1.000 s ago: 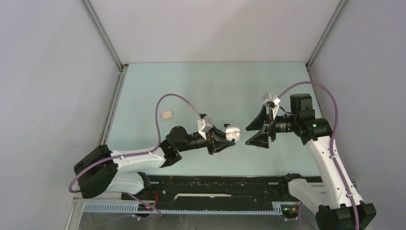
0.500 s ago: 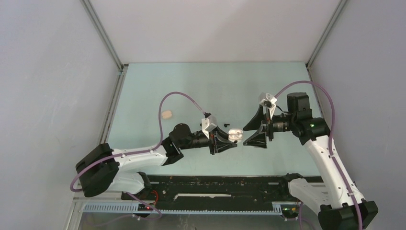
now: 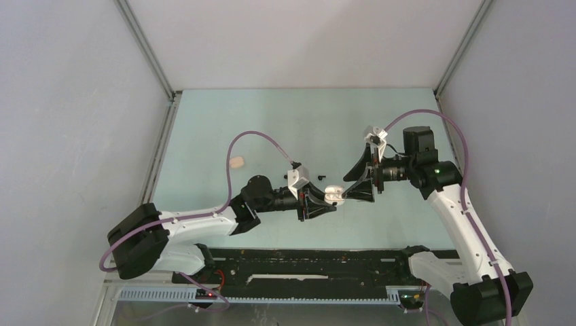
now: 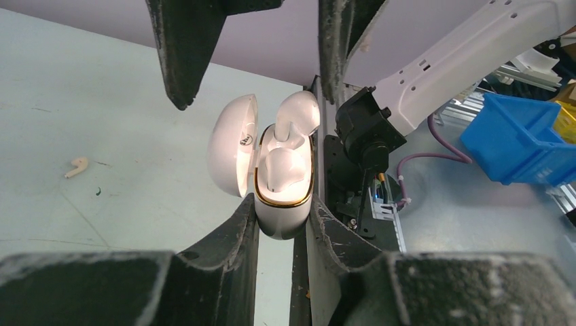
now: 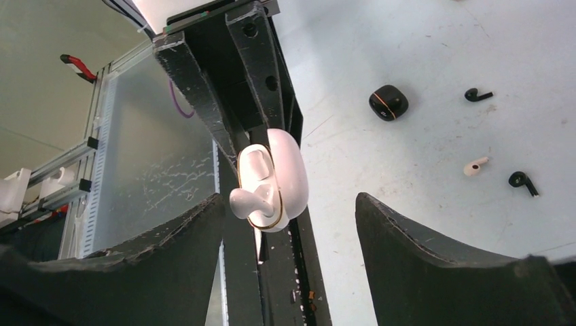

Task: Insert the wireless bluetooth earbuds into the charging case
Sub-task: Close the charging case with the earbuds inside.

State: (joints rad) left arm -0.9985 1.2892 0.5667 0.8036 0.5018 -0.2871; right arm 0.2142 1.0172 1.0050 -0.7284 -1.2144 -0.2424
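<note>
Left claw is clamped on the white charging case, lid open, a white earbud standing proud of it. Right claw is spread wide just beside it. Grey walls box in the pale green worktop. Loose there lie a black case, a beige earbud and black earbuds, mere specks from above.

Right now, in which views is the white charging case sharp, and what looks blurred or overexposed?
Left wrist view: charging case sharp, mild glare on its lid; left fingers grainy and soft. Right wrist view: case sharp, right fingers soft. Top view: case small and overexposed, without detail.
</note>
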